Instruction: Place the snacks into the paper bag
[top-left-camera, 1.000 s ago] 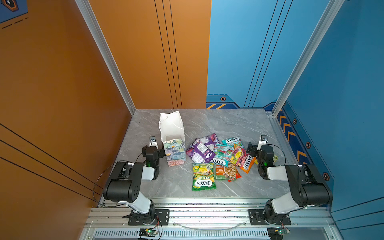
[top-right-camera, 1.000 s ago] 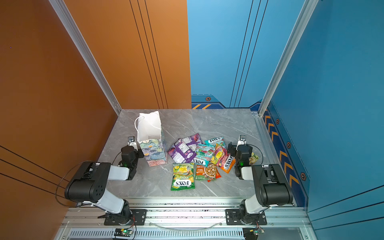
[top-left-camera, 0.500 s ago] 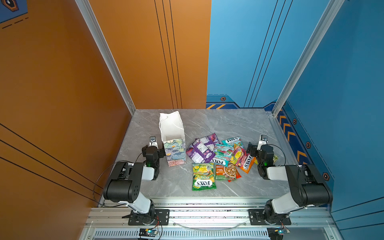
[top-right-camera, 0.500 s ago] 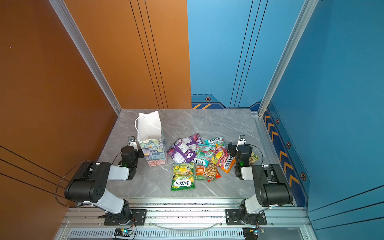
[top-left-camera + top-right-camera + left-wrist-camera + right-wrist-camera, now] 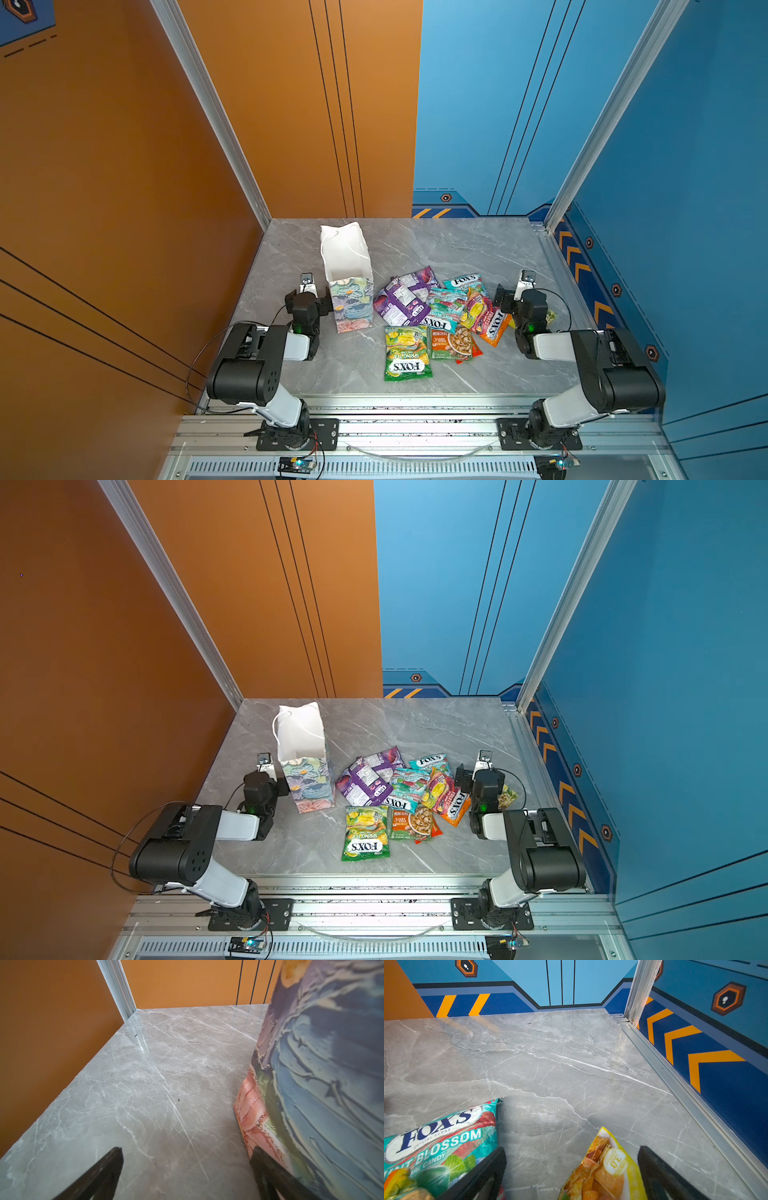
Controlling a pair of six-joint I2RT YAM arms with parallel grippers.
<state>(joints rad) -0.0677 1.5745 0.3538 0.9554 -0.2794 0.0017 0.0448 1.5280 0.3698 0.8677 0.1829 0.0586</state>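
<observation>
The paper bag (image 5: 347, 286) (image 5: 305, 771) stands upright with its white mouth open, left of centre. The snacks lie in a loose overlapping pile to its right: a purple packet (image 5: 401, 301), teal FOX'S packets (image 5: 463, 284), a green FOX'S packet (image 5: 406, 353) and an orange one (image 5: 494, 328). My left gripper (image 5: 187, 1151) is open, low over bare table, one finger (image 5: 268, 1169) right beside the bag's floral wall (image 5: 322, 1084). My right gripper (image 5: 571, 1149) is open at the pile's right edge. A yellow sachet (image 5: 606, 1169) lies on the table between its jaws, and a teal packet (image 5: 440, 1138) lies beside them.
The grey marble table (image 5: 436, 249) is walled in orange on the left and blue at the back and right. A metal rail (image 5: 685, 1093) runs along the right edge near my right gripper. A yellow-green sachet (image 5: 508, 796) peeks out behind the right wrist.
</observation>
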